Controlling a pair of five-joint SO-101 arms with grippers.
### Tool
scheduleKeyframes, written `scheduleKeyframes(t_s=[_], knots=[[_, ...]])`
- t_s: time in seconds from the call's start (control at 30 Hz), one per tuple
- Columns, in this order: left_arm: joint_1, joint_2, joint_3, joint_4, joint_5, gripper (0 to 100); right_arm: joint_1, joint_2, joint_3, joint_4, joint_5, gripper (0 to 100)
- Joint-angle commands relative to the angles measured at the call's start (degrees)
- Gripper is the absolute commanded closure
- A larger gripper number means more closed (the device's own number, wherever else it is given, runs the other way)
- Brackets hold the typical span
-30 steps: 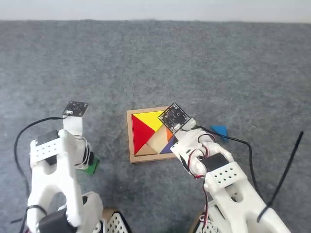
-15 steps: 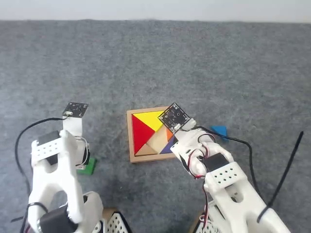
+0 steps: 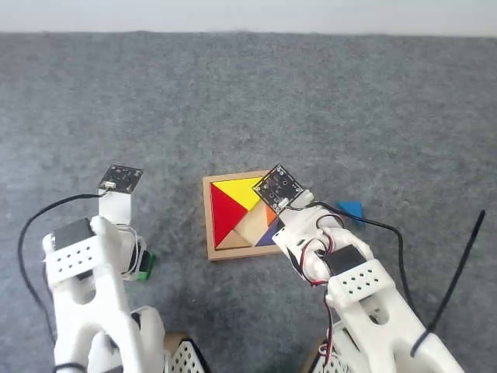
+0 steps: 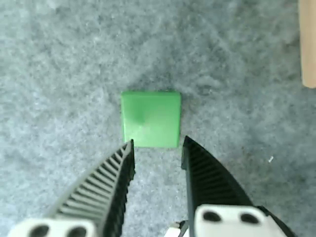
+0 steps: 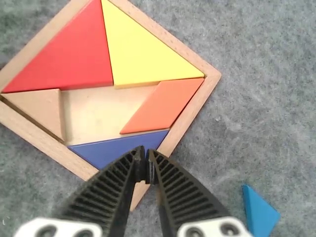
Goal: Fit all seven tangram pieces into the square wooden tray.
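Five pieces sit in the wooden tray (image 3: 207,221) by my count: yellow triangle (image 5: 143,54), red triangle (image 5: 69,54), orange parallelogram (image 5: 163,106), dark blue triangle (image 5: 118,148) and a plain wood triangle (image 5: 42,108). A patch of bare tray floor shows in the middle between them. Where are the other two? — A

Both on the grey carpet (image 3: 311,101). The green square (image 4: 150,118) lies flat, well off the tray's left side, down by the left arm. The little light blue triangle (image 5: 257,212) is near the tray's right side, not touching it — B

And the pincers? — A

Left gripper (image 4: 157,147) is partly open, pointing down at the green square, with one fingertip by each of its near corners (can't tell if they touch it, looks a hair short). Right gripper (image 5: 146,154) is closed up, tips pressed nearly together with nothing between them, above the dark blue triangle right by the tray's rim. Whether it's actually touching that piece, no idea from these angles — B
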Motion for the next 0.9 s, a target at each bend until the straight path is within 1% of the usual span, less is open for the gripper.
scheduleKeyframes(t_s=[0.0,0.1,0.27,0.37,0.7,0.87], knots=[[0.4,-1.1,-1.9,0.9,-2.0,82,0.1,0.0,-3.1,-1.4,-0.1,98.9],[0.4,4.5,-1.1,-1.3,-4.5,81,0.1,0.0,-3.1,-1.3,-0.1,98.9],[0.4,18.9,-0.2,-9.8,-4.7,81,0.1,0.0,-3.1,-1.3,-0.1,98.9],[0.0,24.5,-4.1,-8.7,-4.6,81,0.1,0.0,-3.0,-1.3,-0.1,98.9],[-0.2,26.8,-4.7,-8.7,-4.9,81,0.1,0.0,-3.0,-1.3,-0.1,98.9],[-0.2,26.8,-3.6,-8.8,-5.4,79,0.1,0.0,-3.0,-1.3,-0.1,98.9]])
